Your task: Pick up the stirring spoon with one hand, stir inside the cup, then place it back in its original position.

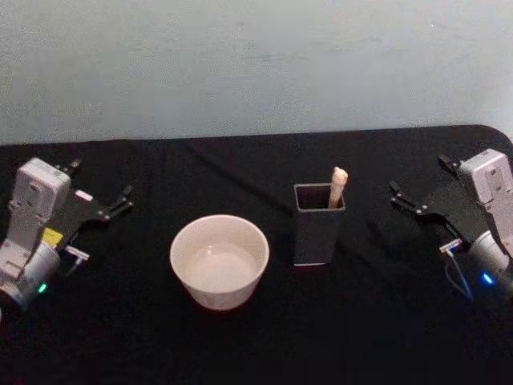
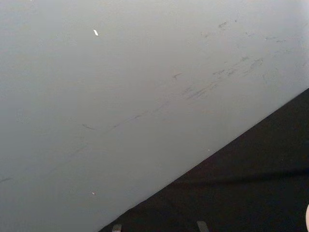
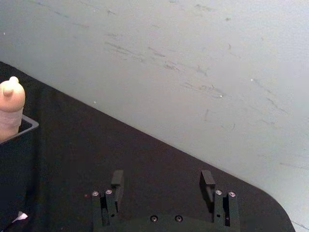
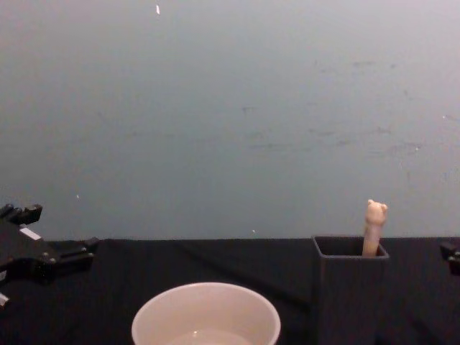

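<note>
- One stirring spoon (image 1: 338, 186) stands in the holder (image 1: 313, 237), leaning in the 1 o'clock corner, with its cream bear-head top above the rim.
- One cup (image 1: 220, 298), wide, round and off-white, sits upright near the table's middle. The single dark grey square holder stands at its 2 o'clock, near but apart.
- Two grippers hover well above the table. The left gripper (image 1: 103, 180) is at the cup's 9 o'clock, well apart from it. The right gripper (image 1: 418, 175) is at the holder's 3 o'clock.
- Both have their fingers spread with nothing between them. The right wrist view shows a clear gap across the right gripper (image 3: 162, 181).
- The holder's walls hide the spoon's metal neck and steel bowl.
- In the chest view the lower parts of the cup (image 4: 205, 302) and holder (image 4: 348, 302) are cut off. The spoon (image 4: 374, 226) shows its bear head above the holder's rim.
- In that view the right gripper (image 4: 451, 253) is a sliver at 3 o'clock, and the left gripper (image 4: 57, 230) enters at 9 o'clock.
- In the left wrist view the left gripper (image 2: 159, 227) shows just two fingertips at the edge.
- In the right wrist view the spoon (image 3: 10, 108) and holder (image 3: 14, 159) are cut by the edge.
- I cannot tell whether the cup holds liquid.
- A black cloth (image 1: 264, 353) covers the table, and a scuffed pale wall (image 1: 256, 64) rises behind it at 12 o'clock.
- The cup stands between the left gripper and the holder, and bare cloth lies between the right gripper and the holder.
</note>
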